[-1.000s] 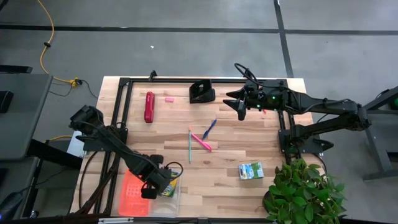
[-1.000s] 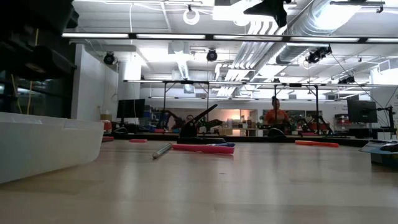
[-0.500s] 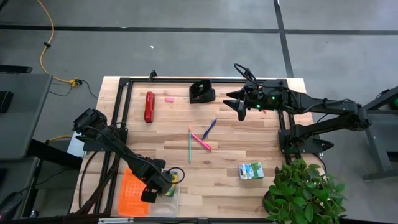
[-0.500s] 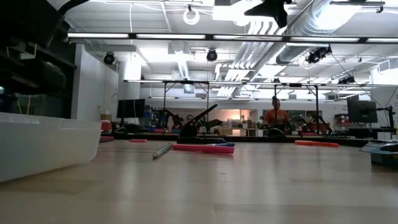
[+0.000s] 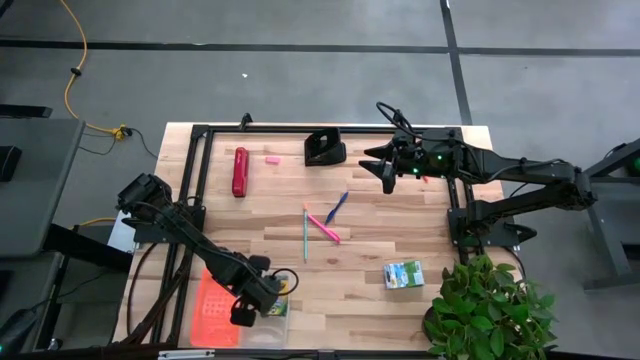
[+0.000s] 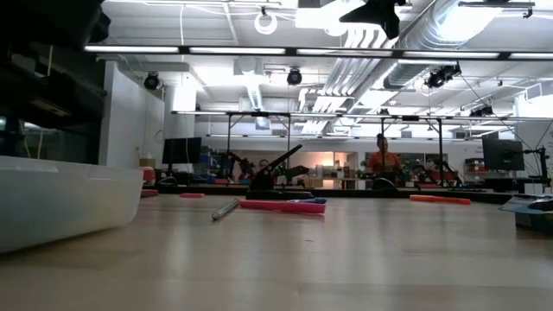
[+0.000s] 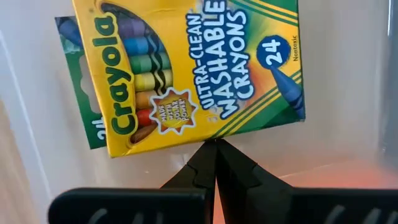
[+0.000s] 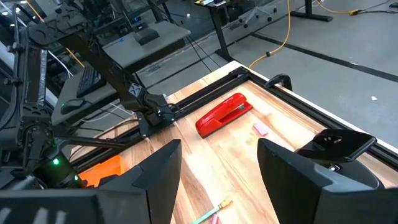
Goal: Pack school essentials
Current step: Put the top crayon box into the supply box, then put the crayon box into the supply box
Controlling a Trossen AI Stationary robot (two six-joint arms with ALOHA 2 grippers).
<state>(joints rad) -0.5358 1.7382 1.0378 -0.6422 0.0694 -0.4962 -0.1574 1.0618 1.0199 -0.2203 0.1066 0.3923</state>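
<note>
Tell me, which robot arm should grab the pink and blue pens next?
Probably the right. Its gripper hangs open near the blue pen and pink pen. The left gripper sits over the clear bin, its jaws shut beside the crayon box, farther from the pens.

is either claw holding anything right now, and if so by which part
The left claw is shut beside the crayon box, holding nothing, over the clear bin. The right claw is open, holding nothing.
</note>
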